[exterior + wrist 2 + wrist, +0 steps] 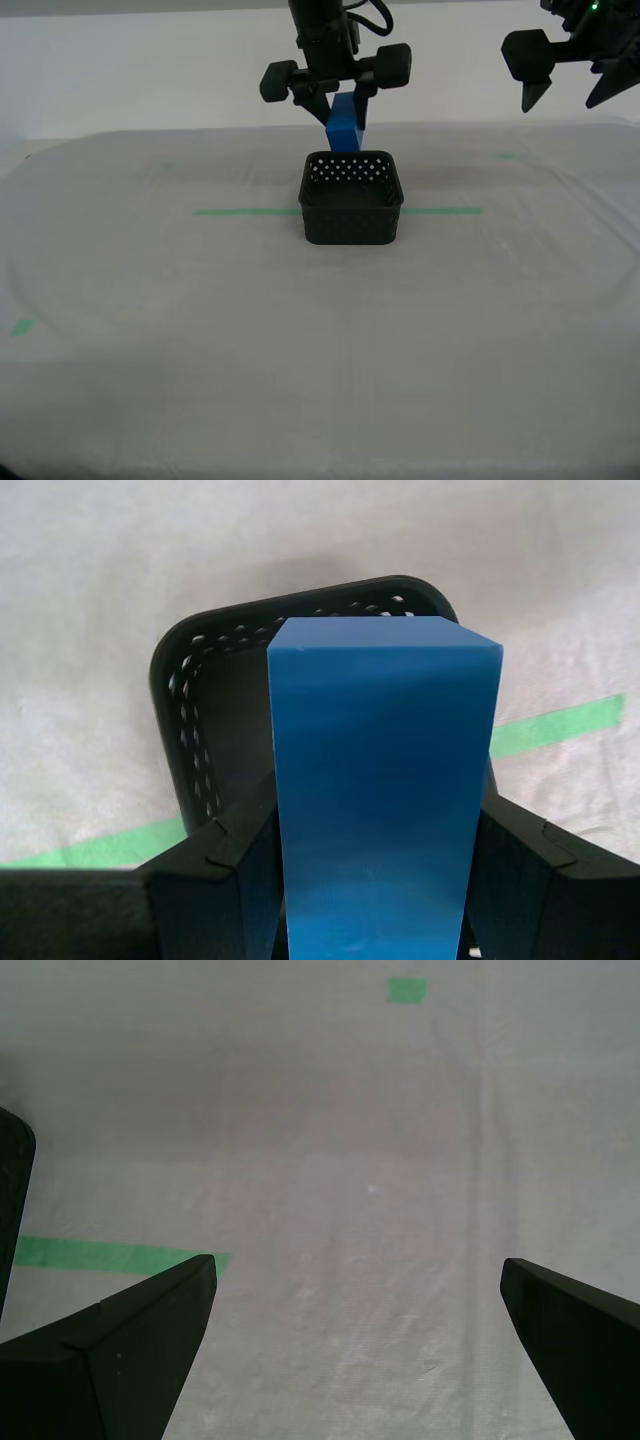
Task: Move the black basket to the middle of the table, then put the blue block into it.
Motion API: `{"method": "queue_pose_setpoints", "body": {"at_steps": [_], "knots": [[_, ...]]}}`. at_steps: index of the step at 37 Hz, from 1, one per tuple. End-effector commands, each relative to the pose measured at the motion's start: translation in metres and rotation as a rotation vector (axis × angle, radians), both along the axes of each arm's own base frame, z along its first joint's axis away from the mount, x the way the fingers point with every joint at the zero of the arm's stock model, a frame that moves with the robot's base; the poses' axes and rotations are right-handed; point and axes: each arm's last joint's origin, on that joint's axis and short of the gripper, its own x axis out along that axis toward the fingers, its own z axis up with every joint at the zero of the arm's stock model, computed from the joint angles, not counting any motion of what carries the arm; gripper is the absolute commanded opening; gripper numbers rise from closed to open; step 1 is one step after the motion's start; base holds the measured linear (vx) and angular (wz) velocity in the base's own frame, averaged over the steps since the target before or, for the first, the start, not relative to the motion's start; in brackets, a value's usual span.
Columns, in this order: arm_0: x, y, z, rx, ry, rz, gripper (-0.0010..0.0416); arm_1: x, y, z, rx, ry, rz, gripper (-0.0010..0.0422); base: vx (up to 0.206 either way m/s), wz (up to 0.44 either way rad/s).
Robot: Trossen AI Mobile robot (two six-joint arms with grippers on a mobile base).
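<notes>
My second gripper pinching the blue block seemingly above the black basket (my first gripper spread, well apart)

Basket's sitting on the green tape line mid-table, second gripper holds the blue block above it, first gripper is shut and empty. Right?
One thing is off: my first gripper is open, not shut; the first wrist view shows its jaws wide apart over bare cloth, and it is indeed empty. The rest stands: the black basket sits on the green tape line, and my second gripper holds the blue block above it.
</notes>
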Motion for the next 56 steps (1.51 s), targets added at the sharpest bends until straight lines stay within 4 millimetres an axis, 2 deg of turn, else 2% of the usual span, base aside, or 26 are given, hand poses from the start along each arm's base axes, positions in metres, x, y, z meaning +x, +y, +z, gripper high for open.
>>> {"method": "queue_pose_setpoints", "body": {"at_steps": [1, 14, 24, 34, 41, 56], "knots": [[0.0, 0.0, 0.0, 0.0, -0.002, 0.001, 0.0398, 0.009, -0.007, -0.007, 0.025, 0.023, -0.01, -0.0001, 0.0, 0.0], [0.0, 0.0, 0.0, -0.001, -0.002, 0.001, 0.0398, 0.021, -0.019, -0.041, 0.079, 0.104, -0.016, 0.0, 0.0, 0.0], [0.0, 0.0, 0.001, 0.0, -0.003, 0.001, 0.0399, 0.017, -0.017, -0.05, 0.106, 0.139, -0.018, 0.0, 0.0, 0.0], [0.0, 0.0, 0.001, 0.0, -0.003, 0.001, 0.0399, 0.017, -0.017, -0.05, 0.118, 0.127, -0.061, 0.001, 0.0, 0.0], [0.0, 0.0, 0.001, 0.0, -0.003, 0.001, 0.0399, 0.017, -0.017, -0.05, 0.114, 0.125, -0.056, 0.0081, 0.0, 0.0], [0.0, 0.0, 0.001, 0.0, -0.003, 0.001, 0.0398, 0.017, -0.017, -0.05, 0.099, 0.138, -0.005, 0.0285, 0.0, 0.0]]}}
